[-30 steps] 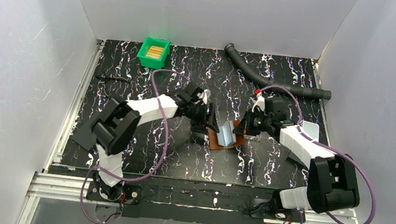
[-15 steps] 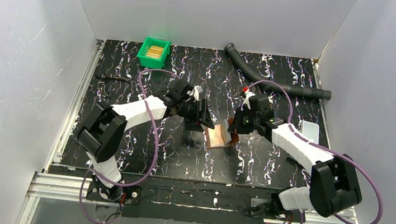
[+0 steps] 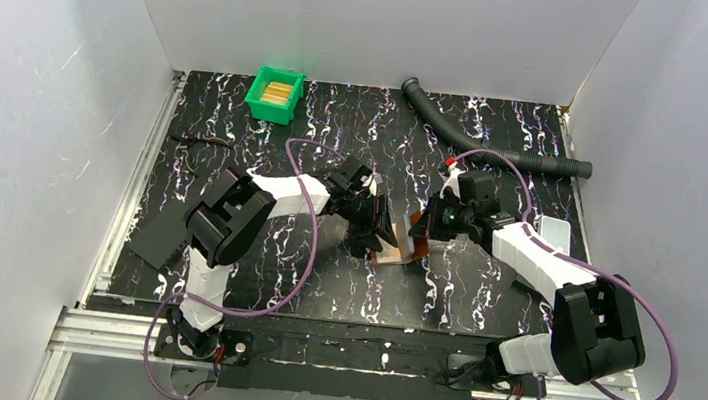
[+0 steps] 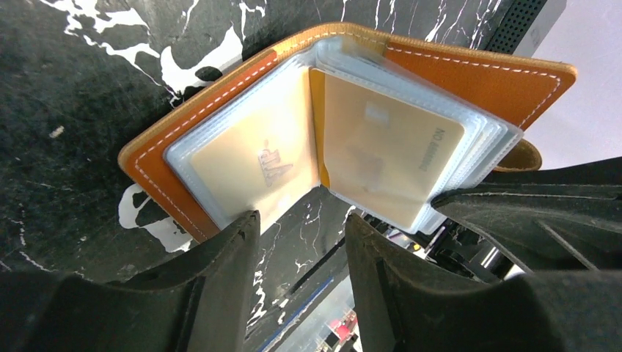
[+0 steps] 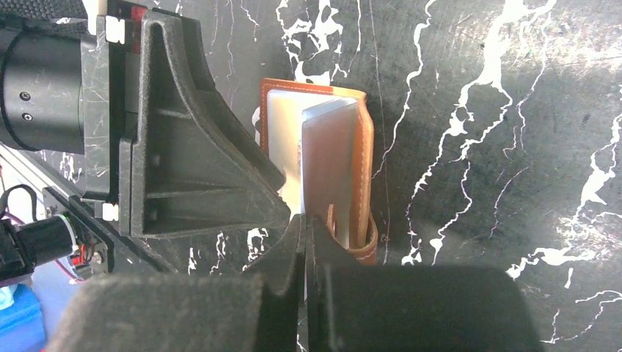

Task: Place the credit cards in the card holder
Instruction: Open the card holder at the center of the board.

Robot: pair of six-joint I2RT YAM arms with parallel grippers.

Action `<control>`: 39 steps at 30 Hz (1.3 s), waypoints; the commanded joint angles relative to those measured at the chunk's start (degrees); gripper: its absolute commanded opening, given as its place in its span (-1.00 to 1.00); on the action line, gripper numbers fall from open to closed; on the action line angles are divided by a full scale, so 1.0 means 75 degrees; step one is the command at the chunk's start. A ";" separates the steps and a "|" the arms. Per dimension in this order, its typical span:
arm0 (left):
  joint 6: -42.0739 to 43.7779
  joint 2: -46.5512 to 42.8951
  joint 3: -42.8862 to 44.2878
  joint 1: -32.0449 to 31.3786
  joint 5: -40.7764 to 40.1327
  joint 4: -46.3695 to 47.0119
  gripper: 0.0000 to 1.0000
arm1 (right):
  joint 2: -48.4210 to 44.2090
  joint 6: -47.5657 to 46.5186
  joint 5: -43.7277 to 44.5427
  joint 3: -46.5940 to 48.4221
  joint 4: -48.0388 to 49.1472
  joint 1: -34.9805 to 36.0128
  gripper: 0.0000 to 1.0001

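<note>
The brown card holder [image 3: 394, 255] lies open on the mat between both grippers. In the left wrist view its clear sleeves hold two yellowish-tan credit cards [image 4: 257, 158] [image 4: 389, 158]. My left gripper [image 4: 301, 220] is open at the near edge of the card holder [image 4: 469, 73], one fingertip touching the left sleeve, nothing between the fingers. My right gripper [image 5: 305, 220] is shut on the edge of a clear sleeve, holding that page upright over the cover [image 5: 363, 147]. More credit cards [image 3: 280, 89] sit in the green bin [image 3: 258, 104] at the back left.
A black corrugated hose [image 3: 483, 134] curves across the back right. A pale translucent plate [image 3: 553, 231] lies beside the right arm. A flat black sheet [image 3: 154, 238] rests at the left edge. White walls enclose the mat on three sides.
My left gripper has moved right and closer to the card holder, and its fingers have narrowed. The card holder's pages now stand more upright. My right gripper stays shut.
</note>
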 commanded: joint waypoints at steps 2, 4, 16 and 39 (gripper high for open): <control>0.0073 0.0131 0.0090 0.0003 -0.0288 -0.0092 -0.09 | -0.0114 0.0042 -0.0205 -0.0006 0.0284 0.0018 -0.93; 0.0090 0.0108 0.0052 0.0002 -0.0298 -0.0078 -0.09 | -0.0106 0.0031 -0.0200 0.0014 0.0259 0.0011 -0.86; 0.0219 0.0055 0.0054 0.0002 -0.0332 -0.0174 -0.09 | -0.0128 0.0011 -0.0322 -0.0001 0.0252 -0.0143 -0.61; 0.0184 -0.0034 0.0054 0.0002 -0.0305 -0.0129 -0.09 | 0.0206 -0.0074 -0.1076 -0.0135 0.0557 -0.0098 -0.03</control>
